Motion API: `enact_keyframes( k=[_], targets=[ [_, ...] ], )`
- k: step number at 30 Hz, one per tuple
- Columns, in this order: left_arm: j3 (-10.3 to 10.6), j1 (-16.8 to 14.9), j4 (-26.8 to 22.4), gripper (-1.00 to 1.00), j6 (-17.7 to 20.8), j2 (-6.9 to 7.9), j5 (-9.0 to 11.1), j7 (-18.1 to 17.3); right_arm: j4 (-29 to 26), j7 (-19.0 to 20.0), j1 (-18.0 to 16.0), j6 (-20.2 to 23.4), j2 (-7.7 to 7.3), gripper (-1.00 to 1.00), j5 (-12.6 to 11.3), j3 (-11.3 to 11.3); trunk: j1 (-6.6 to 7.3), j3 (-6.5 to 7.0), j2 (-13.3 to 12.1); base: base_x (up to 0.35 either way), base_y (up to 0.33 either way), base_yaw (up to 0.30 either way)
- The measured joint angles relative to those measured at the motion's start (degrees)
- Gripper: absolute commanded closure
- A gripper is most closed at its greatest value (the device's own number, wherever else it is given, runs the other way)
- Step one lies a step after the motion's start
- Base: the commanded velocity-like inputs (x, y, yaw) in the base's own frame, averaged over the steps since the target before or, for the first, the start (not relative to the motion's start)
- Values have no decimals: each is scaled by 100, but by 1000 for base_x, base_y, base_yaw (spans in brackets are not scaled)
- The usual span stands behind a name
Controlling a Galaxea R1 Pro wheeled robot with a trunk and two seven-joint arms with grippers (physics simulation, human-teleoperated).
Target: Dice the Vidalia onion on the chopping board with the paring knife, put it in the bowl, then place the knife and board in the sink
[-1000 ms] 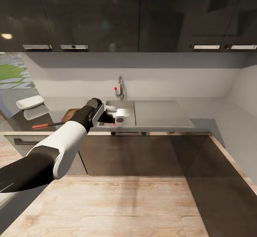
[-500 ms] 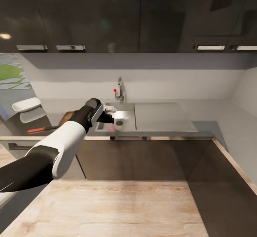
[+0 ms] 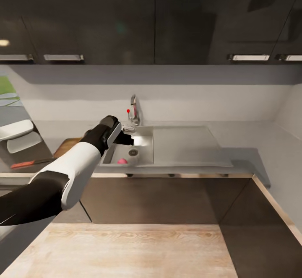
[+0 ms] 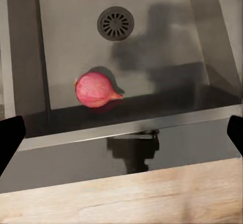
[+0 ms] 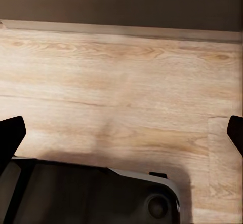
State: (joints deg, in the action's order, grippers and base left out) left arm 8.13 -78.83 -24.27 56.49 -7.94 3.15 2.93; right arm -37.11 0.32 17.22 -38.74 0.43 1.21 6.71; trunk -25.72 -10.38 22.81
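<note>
Head view first: we see our left arm reaching forward over the near edge of the countertop [image 3: 247, 158], with the left gripper [image 3: 126, 136] held above the left part of the sink [image 3: 184, 144]. Whether its fingers are spread is hard for us to judge from here. From the left wrist view, the two dark fingertips [image 4: 10, 138] sit at opposite edges of the frame, so we read this claw as wide open with nothing between its fingers.

The Vidalia onion [image 3: 122, 161] lies on the floor of the basin, near its front wall and to the left of the round drain [image 3: 133, 152]; in the left wrist view the onion [image 4: 95, 89] appears pinkish red, resting alone on the steel, apart from the drain [image 4: 116, 23]. The curved tap [image 3: 133, 109] with its red-tipped lever stands at the far rim of the sink.

Left of the sink, the chopping board [image 3: 67, 146] lies on the countertop, partly hidden by our arm. The paring knife [image 3: 29, 163] rests further left and nearer, and the bowl [image 3: 14, 129] stands at the far left.

In the right wrist view, the right gripper [image 5: 121, 133] hangs over wooden floor [image 5: 126, 92], its tips [image 5: 11, 133] spread wide with nothing held.
</note>
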Motion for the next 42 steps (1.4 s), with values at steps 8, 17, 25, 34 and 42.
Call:
enact_keyframes(
  k=[8,17,25,34,42],
  targets=[
    [1,3,39,-100,35,27,-1,17,1,0,-1,-5,10,-100,0,1,-3,0,-1,120,-69,0],
    [7,3,47,-100,42,81,0,18,1,0,-1,-6,26,-100,0,2,-3,0,-1,4,-2,0],
    [-1,3,48,-100,58,79,6,18,1,1,-1,-6,26,-100,0,2,-3,0,-1,0,0,0],
    [-1,33,108,-100,67,80,68,18,1,0,-1,-6,26,-100,0,2,-3,0,-1,0,0,0],
    [-75,46,524,-100,64,88,72,14,1,0,-1,-6,26,-100,0,2,-3,0,-1,0,0,0]
  ],
)
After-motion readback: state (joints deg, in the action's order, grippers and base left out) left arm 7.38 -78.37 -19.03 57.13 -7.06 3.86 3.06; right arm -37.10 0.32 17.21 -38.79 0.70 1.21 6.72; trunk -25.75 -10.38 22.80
